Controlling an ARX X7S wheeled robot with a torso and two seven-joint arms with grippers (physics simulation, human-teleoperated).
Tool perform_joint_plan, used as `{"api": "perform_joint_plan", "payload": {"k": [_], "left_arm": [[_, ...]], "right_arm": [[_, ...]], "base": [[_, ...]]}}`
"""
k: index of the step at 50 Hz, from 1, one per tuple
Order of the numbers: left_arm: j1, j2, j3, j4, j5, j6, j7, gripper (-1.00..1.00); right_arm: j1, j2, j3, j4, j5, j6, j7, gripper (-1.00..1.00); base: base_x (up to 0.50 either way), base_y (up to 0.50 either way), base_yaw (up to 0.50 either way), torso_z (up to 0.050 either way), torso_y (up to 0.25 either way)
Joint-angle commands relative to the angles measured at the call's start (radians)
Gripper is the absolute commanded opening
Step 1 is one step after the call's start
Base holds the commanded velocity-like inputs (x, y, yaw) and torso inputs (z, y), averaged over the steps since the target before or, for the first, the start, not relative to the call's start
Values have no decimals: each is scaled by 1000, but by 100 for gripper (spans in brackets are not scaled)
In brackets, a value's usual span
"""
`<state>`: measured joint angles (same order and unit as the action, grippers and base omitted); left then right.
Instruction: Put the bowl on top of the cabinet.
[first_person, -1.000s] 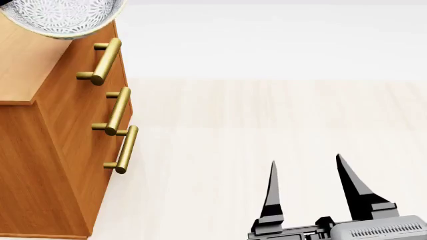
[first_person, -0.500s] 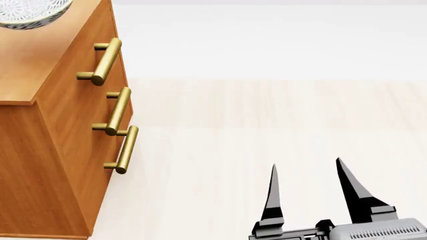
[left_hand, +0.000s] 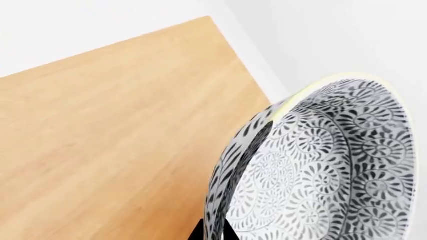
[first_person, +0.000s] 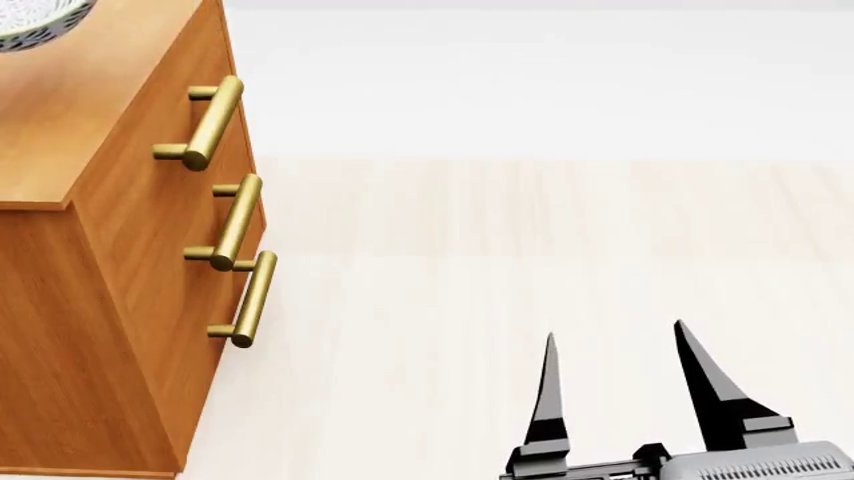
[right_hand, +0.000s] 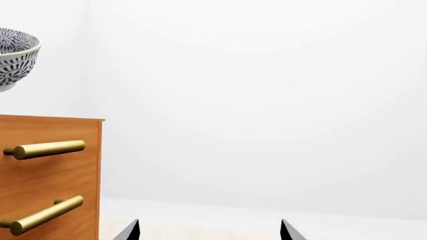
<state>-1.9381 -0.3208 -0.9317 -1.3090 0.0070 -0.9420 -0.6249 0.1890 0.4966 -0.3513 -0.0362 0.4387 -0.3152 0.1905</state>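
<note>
Left wrist view shows the bowl (left_hand: 320, 165) very close, tilted on its side, with a dark gripper finger (left_hand: 215, 231) touching its wall at the lower edge; the left gripper seems to pinch the rim, though its jaws are mostly hidden. Under and behind the bowl lies the flat orange-brown top of the cabinet (left_hand: 107, 125). In the right wrist view the bowl (right_hand: 15, 55) hangs clearly above the cabinet top (right_hand: 50, 118), not touching it. The right gripper (first_person: 614, 345) waits low over the pale floor (first_person: 534, 230) with fingers spread wide and holding nothing.

My judgement of the risk: if the bowl is released while tilted and high, it can roll or bounce off the top near the front with the brass handles (first_person: 214, 122). It is deep, round, white with dense dark grey flowers inside and outside, and a pale rim
</note>
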Motion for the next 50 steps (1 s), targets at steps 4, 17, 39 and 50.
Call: {"api": "perform_joint_plan", "payload": {"k": [4,17,39,50], "left_arm": [[9,5,-16,1,-8,24,37,-100],[-4,-2,-33,0,-15,26,32,-100],[38,23,-43,0,-11,107,49,-100],[71,28,-67,0,-17,135,62,-100]], "right_arm": [[-4,4,1,-16,2,-1,3,100],[22,7,-9,-34,-6,34,11,100],[16,-9,1,39,3,3,3,100],[25,-15,-2,55,-1,13,9,100]], "base": [[0,0,0,3,3],[0,0,0,0,0],[0,0,0,0,0],[0,0,0,0,0]]}}
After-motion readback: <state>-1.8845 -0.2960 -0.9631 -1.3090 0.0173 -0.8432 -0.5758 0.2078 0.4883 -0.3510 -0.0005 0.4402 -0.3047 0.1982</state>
